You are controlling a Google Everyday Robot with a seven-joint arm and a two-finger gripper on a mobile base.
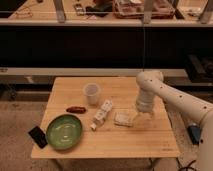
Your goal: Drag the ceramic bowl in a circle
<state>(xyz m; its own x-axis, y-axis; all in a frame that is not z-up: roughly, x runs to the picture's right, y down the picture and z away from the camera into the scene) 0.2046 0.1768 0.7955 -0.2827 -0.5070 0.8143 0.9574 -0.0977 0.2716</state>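
The ceramic bowl is wide, shallow and green, and sits at the front left of the wooden table. My gripper hangs from the white arm over the right middle of the table, pointing down, well to the right of the bowl and just beside a small pale packet. Nothing shows in it.
A translucent plastic cup stands at the table's middle back. A white bottle lies on its side in the middle. A dark red item lies above the bowl. A black object sits at the left edge by the bowl.
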